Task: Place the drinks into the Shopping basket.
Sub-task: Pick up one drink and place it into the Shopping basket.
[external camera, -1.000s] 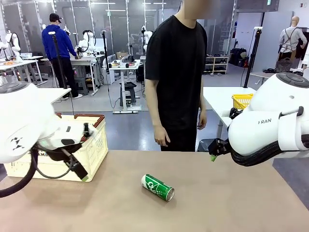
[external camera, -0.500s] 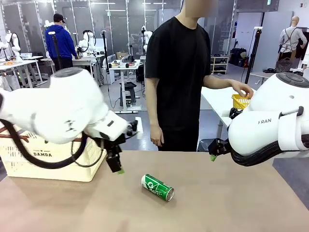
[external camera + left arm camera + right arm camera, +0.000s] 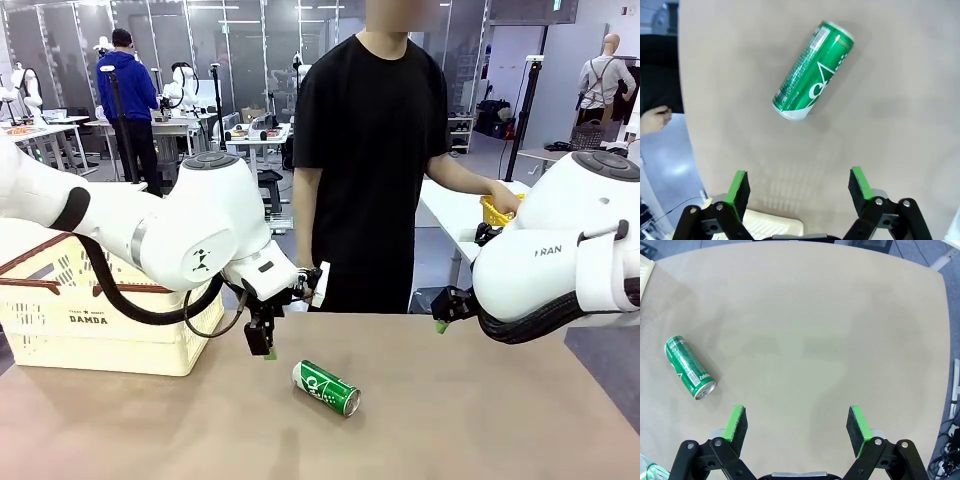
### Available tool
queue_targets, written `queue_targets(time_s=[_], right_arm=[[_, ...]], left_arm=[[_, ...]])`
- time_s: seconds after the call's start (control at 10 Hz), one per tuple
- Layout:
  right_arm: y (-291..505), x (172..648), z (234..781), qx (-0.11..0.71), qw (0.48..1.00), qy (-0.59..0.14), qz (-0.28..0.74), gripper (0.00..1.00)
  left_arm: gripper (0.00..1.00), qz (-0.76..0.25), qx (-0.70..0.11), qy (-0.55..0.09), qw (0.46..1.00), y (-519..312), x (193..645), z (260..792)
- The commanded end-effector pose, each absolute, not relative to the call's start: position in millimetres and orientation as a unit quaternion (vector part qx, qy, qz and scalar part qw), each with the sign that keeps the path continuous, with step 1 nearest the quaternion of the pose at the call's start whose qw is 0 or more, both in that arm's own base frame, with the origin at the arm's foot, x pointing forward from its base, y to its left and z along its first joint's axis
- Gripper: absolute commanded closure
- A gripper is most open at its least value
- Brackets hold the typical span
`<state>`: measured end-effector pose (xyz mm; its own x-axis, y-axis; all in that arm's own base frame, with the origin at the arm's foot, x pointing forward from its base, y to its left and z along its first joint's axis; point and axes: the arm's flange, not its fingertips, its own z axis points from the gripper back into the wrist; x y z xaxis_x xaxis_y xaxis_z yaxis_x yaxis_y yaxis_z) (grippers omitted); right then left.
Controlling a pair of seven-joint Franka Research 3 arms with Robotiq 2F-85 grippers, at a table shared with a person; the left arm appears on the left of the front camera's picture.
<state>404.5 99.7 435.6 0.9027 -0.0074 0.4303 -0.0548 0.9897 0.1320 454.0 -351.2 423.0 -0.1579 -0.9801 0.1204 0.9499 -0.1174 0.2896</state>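
**A:** Cream slotted plastic basket at left. Then our left claw, wide open and empty, hangs over the tan table, just beside the green metal can lying on its side.

**B:** We should square the pads across its narrow body. Right claw is open and empty too.

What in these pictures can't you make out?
- Front view: the inside of the cream-white slotted plastic basket is hidden by its own wall and the white left arm.
- Front view: the person's hand at the yellow mesh basket is partly covered by the white right arm; what it holds cannot be told.
- Right wrist view: the green metal can's lettering is too small to read.
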Motion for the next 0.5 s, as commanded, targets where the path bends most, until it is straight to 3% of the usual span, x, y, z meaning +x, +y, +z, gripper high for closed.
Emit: queue_targets(time_s=[0.0, 0.4], right_arm=[[98.8, 404.5, 434.8, 0.072, 0.973, -0.219, 0.011, 0.00], [98.8, 404.5, 434.8, 0.072, 0.973, -0.219, 0.011, 0.00]], left_arm=[[0.00, -0.732, 0.042, -0.157, 0.662, -345.1, 447.7, 426.5], [0.00, -0.738, 0.047, -0.152, 0.655, -349.6, 454.3, 424.3]])
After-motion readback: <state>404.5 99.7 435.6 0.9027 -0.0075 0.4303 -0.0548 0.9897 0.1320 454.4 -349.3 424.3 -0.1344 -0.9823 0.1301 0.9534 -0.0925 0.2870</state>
